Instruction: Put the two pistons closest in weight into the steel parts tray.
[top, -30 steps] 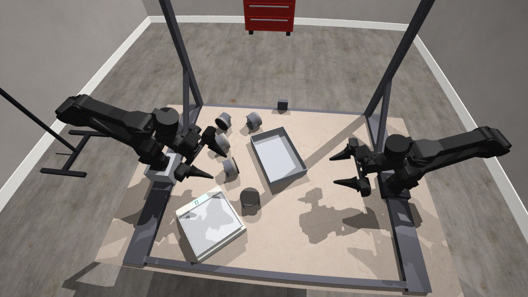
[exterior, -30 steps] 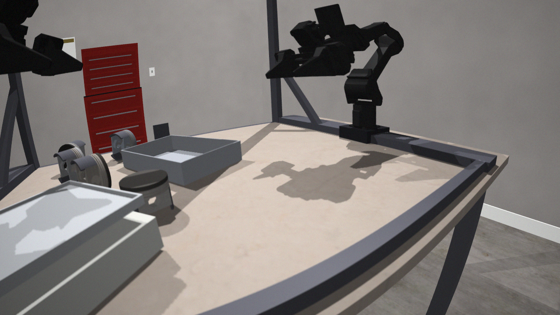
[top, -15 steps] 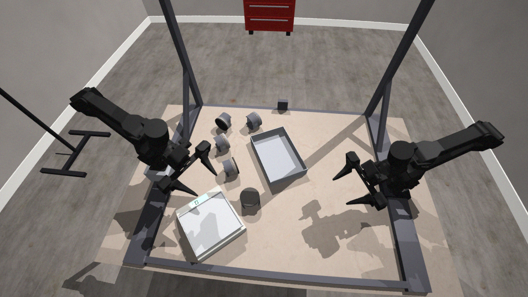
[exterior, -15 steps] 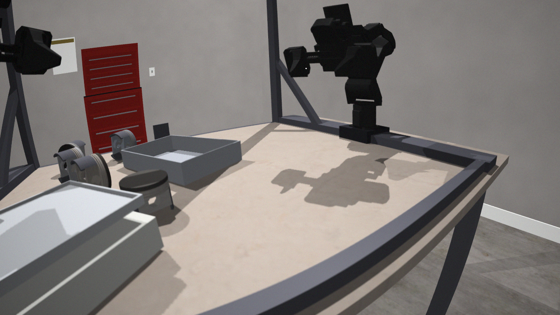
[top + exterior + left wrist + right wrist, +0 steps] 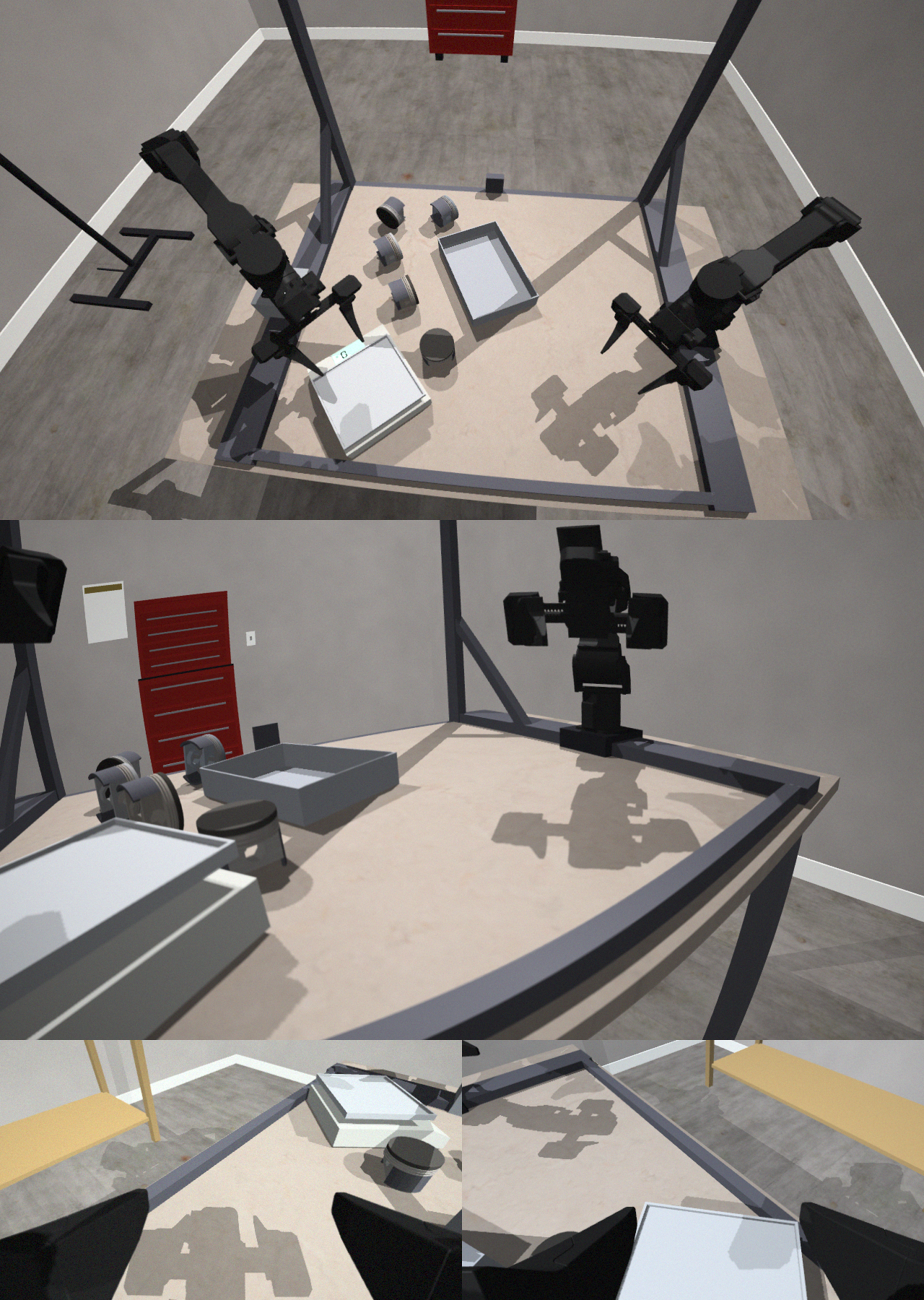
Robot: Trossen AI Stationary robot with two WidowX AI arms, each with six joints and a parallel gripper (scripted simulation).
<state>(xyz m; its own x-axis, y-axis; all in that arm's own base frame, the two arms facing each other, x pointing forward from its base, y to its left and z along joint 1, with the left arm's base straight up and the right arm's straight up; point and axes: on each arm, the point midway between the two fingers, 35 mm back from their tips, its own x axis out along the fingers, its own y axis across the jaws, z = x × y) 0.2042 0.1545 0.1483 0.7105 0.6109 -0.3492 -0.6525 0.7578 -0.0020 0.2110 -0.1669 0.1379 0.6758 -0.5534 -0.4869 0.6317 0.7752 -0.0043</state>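
Looking over the bench, we've got 5 pistons, all sitting outside the steel parts tray point(image 5: 507, 309) point(image 5: 349, 786) point(image 5: 457, 1228) point(image 5: 478, 1258), and we can't tell by eye which 2 are closest in weight. 1 dark-topped piston point(image 5: 437, 346) point(image 5: 239, 819) point(image 5: 413, 1163) stands upright, crown up, between the tray and the digital scale point(image 5: 368, 394) point(image 5: 258, 908) point(image 5: 375, 1135) point(image 5: 715, 1257). The other 4 lie on their sides: a near piston point(image 5: 403, 292) point(image 5: 148, 798), a middle piston point(image 5: 388, 249) point(image 5: 112, 783), a far corner piston point(image 5: 390, 211) point(image 5: 132, 757) with its dark crown facing away from the tray, and a far piston point(image 5: 444, 210) point(image 5: 203, 754) near the tray's far end. We're seeing 0 on the scale's display point(image 5: 349, 349), with arm shadows falling across its plate. Our right gripper point(image 5: 342, 357) point(image 5: 29, 597) point(image 5: 717, 1213) hangs above the display side of the scale, fingers spread wide with nothing pinched. Our left gripper point(image 5: 621, 372) point(image 5: 591, 644) point(image 5: 241, 1200) is up in the air on the opposite side of the bench, well apart from the pistons, fingers spread too and holding 0 parts. We also spot a small dark block point(image 5: 494, 183) point(image 5: 266, 736) at the far edge.

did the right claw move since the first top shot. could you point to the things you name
yes, the right claw point(image 5: 342, 357) point(image 5: 29, 594) point(image 5: 717, 1213) moved toward the scale point(image 5: 371, 394) point(image 5: 84, 895) point(image 5: 375, 1135) point(image 5: 715, 1257); in the top view its fingertips now overlap the scale's display edge
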